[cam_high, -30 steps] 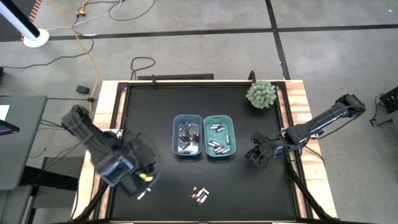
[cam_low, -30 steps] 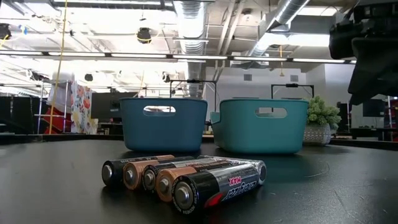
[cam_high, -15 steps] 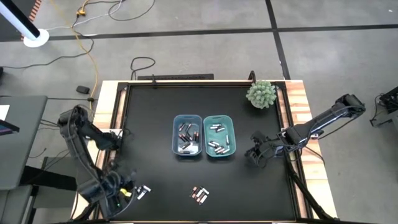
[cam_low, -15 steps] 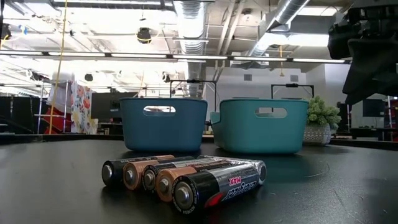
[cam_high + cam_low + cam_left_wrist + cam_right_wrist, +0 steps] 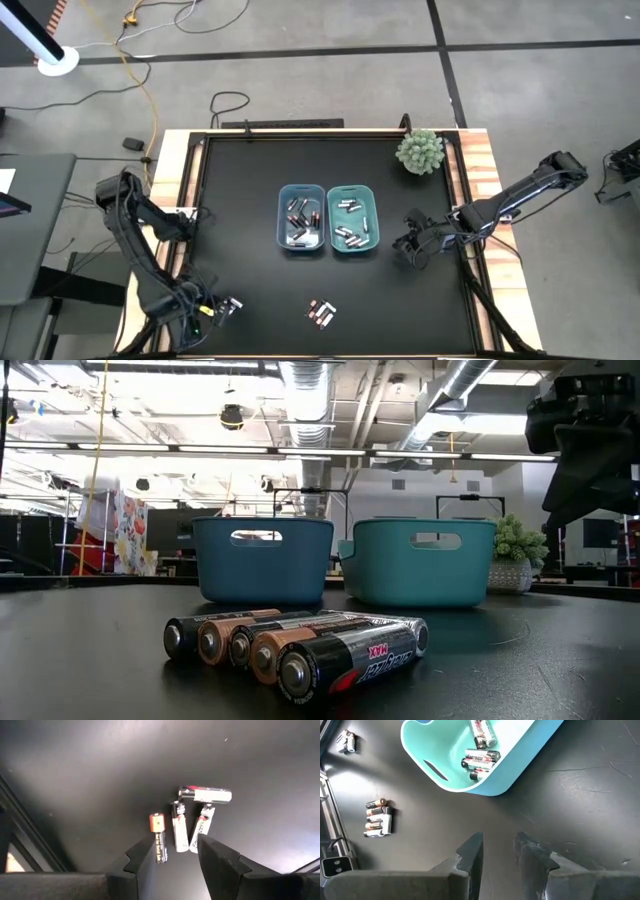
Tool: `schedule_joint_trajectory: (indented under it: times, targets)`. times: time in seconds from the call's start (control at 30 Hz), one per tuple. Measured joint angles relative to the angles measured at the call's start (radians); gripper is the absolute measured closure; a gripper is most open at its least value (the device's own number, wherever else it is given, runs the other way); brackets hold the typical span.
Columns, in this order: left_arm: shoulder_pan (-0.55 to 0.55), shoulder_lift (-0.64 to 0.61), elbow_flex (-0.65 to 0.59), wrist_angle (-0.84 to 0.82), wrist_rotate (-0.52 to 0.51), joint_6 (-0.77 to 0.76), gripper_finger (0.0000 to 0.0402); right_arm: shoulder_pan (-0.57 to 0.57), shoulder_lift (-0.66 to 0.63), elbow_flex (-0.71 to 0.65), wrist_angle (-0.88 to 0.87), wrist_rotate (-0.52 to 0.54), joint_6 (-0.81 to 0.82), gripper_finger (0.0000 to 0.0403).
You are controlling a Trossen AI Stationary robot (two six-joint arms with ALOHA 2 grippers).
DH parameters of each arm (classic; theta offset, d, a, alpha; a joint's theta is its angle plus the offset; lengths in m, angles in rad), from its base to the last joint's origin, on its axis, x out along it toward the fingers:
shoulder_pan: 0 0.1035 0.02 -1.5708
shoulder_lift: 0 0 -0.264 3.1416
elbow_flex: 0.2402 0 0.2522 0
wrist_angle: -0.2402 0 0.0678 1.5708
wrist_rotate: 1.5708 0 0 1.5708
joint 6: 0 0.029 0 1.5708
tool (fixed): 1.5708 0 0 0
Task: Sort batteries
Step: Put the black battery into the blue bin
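Batteries lie in three places on the black table (image 5: 240, 190): some already in the blue bin (image 5: 301, 217) and the teal bin (image 5: 353, 219) at the centre, a row of five (image 5: 295, 642) side by side at the near edge, and a loose cluster of four (image 5: 187, 822) at the near left corner. That last cluster matters for the next move, we judge. Our left pincer (image 5: 172, 855) hangs directly over it, fingers apart and empty, with the middle two cells showing in the gap between the fingertips. Three of the four lie roughly parallel, their long axes pointing away from the wrist; the fourth lies crosswise at their far ends. The left arm is plainly the nearer one. Our right pincer (image 5: 499, 851) waits just right of the teal bin, fingers slightly apart, holding nothing.

The cells are small smooth cylinders: one dark with a copper end, the others silvery with red print. They look slick and ready to roll on the matte tabletop. The bins are smooth plastic with rounded corners.
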Motion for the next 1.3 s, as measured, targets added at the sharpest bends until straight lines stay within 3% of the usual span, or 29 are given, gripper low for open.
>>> schedule_joint_trajectory:
  times: [0.2, 0.67, 1.3]
  targets:
    - [0.009, 0.001, -0.064, 0.074, 0.040, 0.005, 0.0262, 0.000, 0.000, 0.000, -0.007, 0.000, -0.001, 0.0276]
    - [0.009, 0.057, -0.073, 0.096, 0.068, 0.094, 0.0262, 0.000, 0.000, 0.000, -0.019, 0.000, -0.027, 0.0276]
    - [0.008, 0.060, -0.169, 0.213, 0.095, 0.053, 0.0262, 0.000, 0.000, 0.000, -0.016, 0.000, -0.027, 0.0276]
